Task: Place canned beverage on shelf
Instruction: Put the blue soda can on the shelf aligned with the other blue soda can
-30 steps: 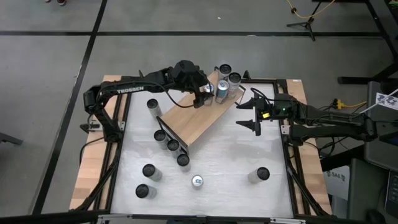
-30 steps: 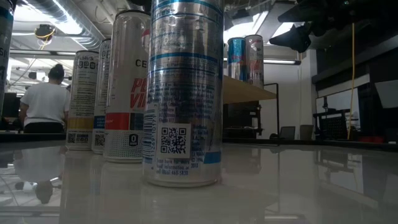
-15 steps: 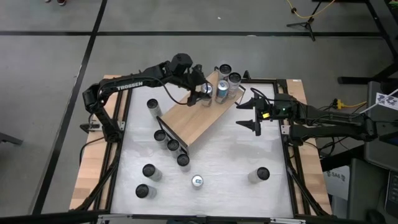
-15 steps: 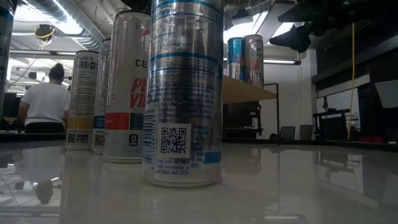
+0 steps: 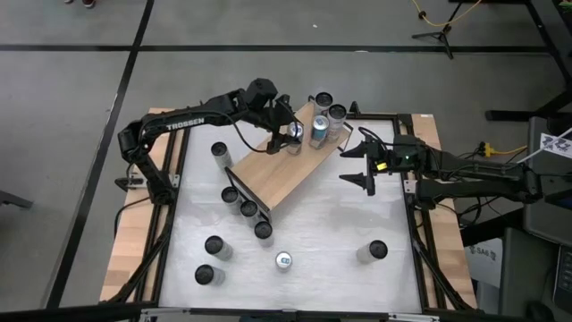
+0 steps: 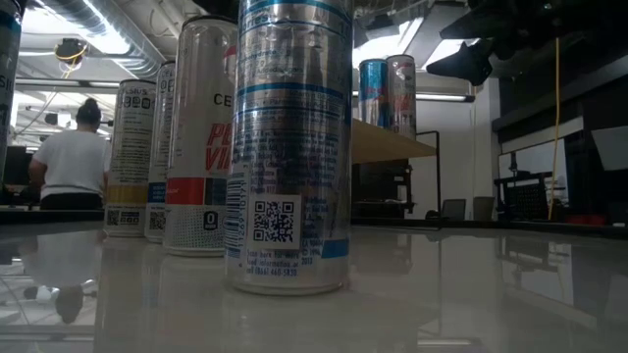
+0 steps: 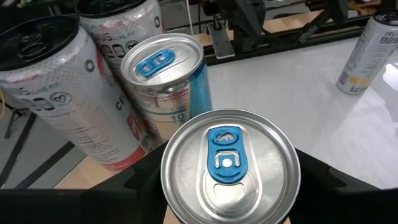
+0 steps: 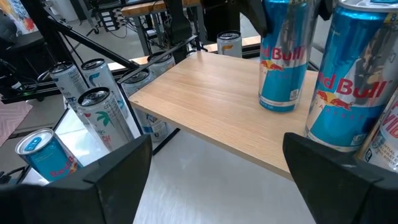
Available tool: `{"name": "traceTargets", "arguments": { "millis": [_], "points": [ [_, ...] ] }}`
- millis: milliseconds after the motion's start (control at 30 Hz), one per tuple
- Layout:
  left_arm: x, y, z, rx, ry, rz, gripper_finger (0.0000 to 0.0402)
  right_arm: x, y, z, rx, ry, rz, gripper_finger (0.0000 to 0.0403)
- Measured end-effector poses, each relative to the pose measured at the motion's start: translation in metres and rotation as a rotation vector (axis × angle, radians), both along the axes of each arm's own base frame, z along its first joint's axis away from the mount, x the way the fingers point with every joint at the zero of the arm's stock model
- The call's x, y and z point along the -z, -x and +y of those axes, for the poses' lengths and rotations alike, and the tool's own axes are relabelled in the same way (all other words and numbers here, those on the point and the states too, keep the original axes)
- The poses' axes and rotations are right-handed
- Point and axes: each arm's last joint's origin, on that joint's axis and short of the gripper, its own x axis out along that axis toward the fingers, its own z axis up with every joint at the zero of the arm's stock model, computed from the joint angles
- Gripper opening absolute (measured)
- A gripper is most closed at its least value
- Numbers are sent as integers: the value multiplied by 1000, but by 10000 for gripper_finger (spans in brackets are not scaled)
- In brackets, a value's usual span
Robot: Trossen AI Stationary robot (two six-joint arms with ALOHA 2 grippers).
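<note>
The shelf (image 5: 277, 174) is a light wooden board lying slantwise across the far half of the table. Near its far end stands a blue-and-silver can (image 5: 293, 134) with a blue tab (image 7: 227, 157), and my left gripper (image 5: 288, 136) is shut on it. A second blue can (image 5: 317, 130) stands right beside it on the board. Two white cans (image 5: 323, 98) (image 5: 337, 114) stand at the board's far end. My right gripper (image 5: 362, 167) hangs open just off the shelf's right side, nothing between its fingers (image 8: 93, 186). My left gripper pinches the can's upper wall (image 7: 171, 186) between its two fingers, one on each side just below the top rim. The fingers (image 7: 140, 183) come slanting down from the table's far left. The can stands upright with its base (image 8: 278, 104) on the shelf board.
Several more cans stand on the white tabletop: three in a row along the shelf's near-left edge (image 5: 248, 208), one at the far left (image 5: 220, 150), two at the near left (image 5: 214, 244), one near the middle (image 5: 284, 260), one at the near right (image 5: 375, 249). A person (image 6: 74, 162) stands in the room beyond.
My left arm's wrist has swung a little toward the table's far left and rolled about the gripper's line. The gripper stays at the can, and the can keeps its place on the shelf.
</note>
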Motion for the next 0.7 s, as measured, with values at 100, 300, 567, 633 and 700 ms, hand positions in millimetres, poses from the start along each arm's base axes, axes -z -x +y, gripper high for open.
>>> {"name": "traceTargets", "arguments": {
  "millis": [100, 300, 567, 633, 700],
  "points": [
    [0, -2, -3, -6, -7, 0, 230, 0, 0, 0, 0, 0, 0, 356],
    [0, -5, -8, -43, -41, 9, 230, 0, 0, 0, 0, 0, 0, 356],
    [0, -6, -9, -40, -44, 12, 264, 0, 0, 0, 0, 0, 0, 356],
    [4, -5, -9, -47, -45, 34, 283, 0, 0, 0, 0, 0, 0, 356],
    [6, -6, -9, -68, -53, 45, 301, 0, 0, 0, 0, 0, 0, 356]
  ]
}}
